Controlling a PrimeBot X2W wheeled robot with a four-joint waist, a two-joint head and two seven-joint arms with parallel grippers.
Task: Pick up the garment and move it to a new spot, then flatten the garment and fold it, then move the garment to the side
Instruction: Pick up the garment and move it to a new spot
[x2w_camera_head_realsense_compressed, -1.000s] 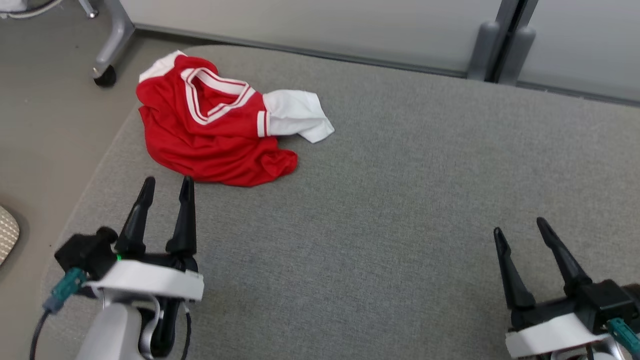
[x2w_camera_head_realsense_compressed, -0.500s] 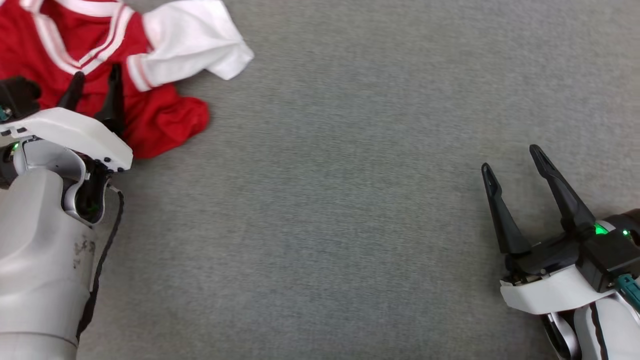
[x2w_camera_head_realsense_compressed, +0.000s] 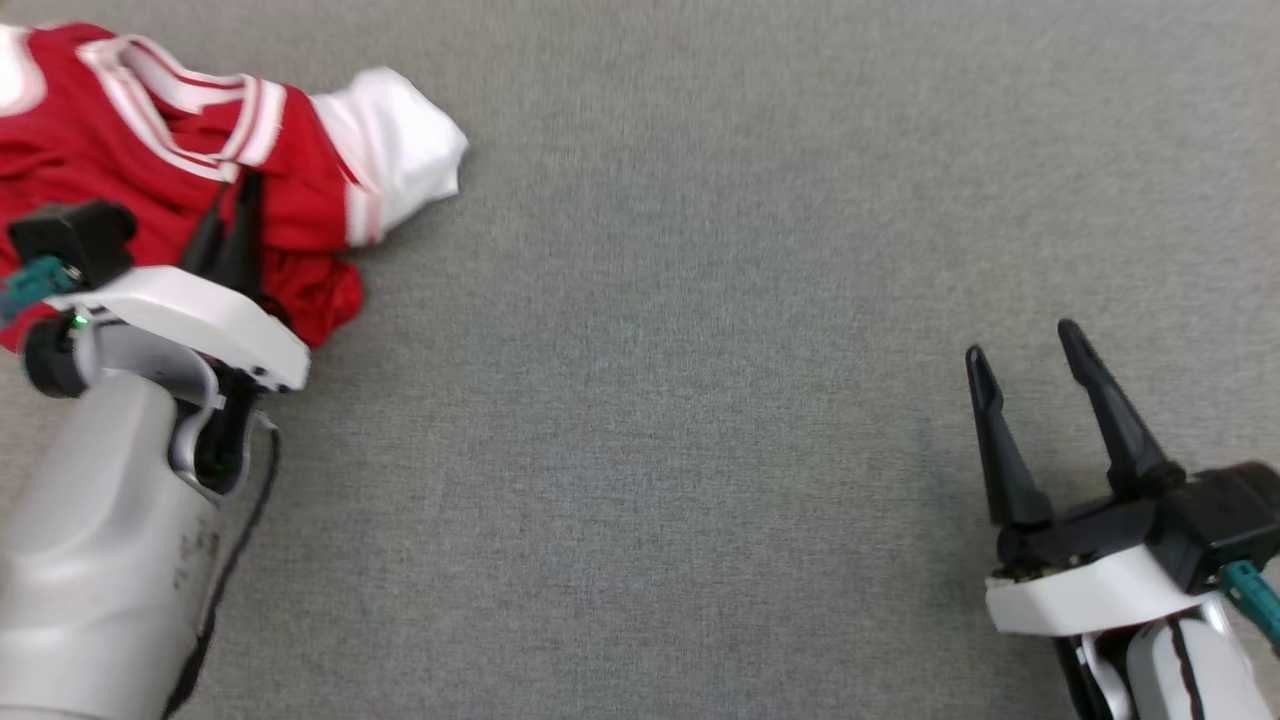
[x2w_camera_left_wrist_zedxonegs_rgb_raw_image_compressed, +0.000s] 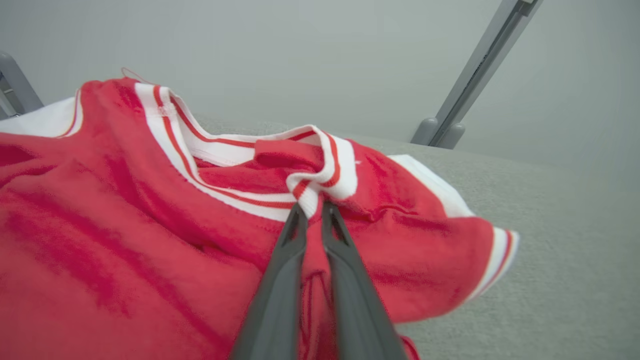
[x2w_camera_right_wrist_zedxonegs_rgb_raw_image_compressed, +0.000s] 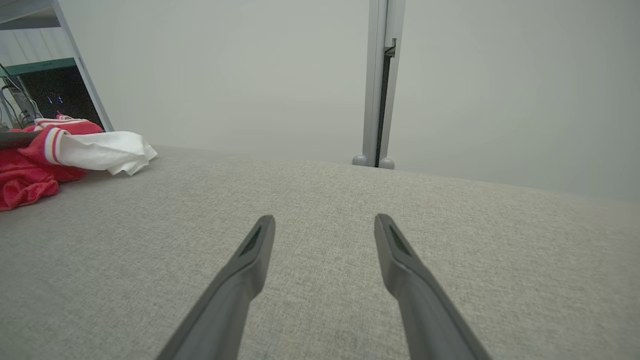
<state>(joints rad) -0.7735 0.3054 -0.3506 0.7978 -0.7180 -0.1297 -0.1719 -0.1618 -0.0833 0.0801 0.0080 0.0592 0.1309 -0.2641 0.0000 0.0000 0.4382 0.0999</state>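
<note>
Grey surface (x2w_camera_head_realsense_compressed: 700, 400): left end effector (x2w_camera_left_wrist_zedxonegs_rgb_raw_image_compressed: 311, 209) clamped on garment (x2w_camera_left_wrist_zedxonegs_rgb_raw_image_compressed: 125, 225) collar (x2w_camera_left_wrist_zedxonegs_rgb_raw_image_compressed: 165, 127), right end effector (x2w_camera_head_realsense_compressed: 1022, 343) spread

The garment (x2w_camera_head_realsense_compressed: 90, 160) is red with white, red-striped trim.

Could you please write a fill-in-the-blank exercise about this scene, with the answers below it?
The left gripper is shut on the striped ____ of the red and white fabric garment.
The right gripper, above the grey textile surface, is ____.
The garment's sleeve nearest the right gripper is ____.
Answers: collar; open; white.
</note>
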